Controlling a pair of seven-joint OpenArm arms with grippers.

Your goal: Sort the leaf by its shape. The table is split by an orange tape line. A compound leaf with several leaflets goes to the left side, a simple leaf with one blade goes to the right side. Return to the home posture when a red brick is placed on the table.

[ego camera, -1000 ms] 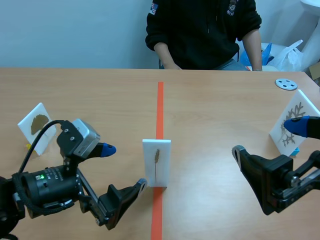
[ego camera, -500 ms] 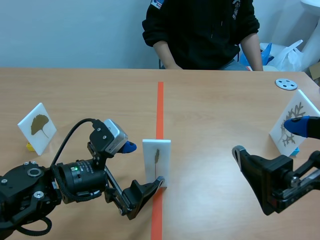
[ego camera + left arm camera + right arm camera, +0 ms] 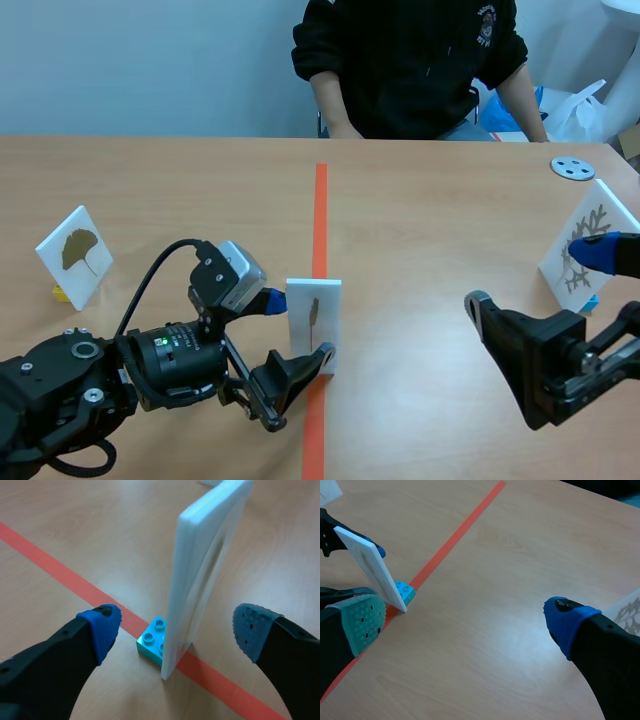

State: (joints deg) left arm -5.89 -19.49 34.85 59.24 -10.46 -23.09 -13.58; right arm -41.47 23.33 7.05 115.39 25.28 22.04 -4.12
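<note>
The left gripper (image 3: 175,630) is open, one finger at each side of the leaf card (image 3: 200,570), not touching it. The card stands upright on a teal brick (image 3: 154,642) on the orange tape line (image 3: 55,572). At its 3 o'clock the right gripper (image 3: 540,278) is open too.

A white card (image 3: 313,326) bearing a slim brown leaf stood on a turquoise studded brick (image 3: 152,641) over the orange tape line (image 3: 320,220) on the pale wood-grain worktop (image 3: 430,230). The black left hand (image 3: 175,627) showed blue dotted pads (image 3: 102,627) (the right hand (image 3: 465,620) wore one teal, one blue).
</note>
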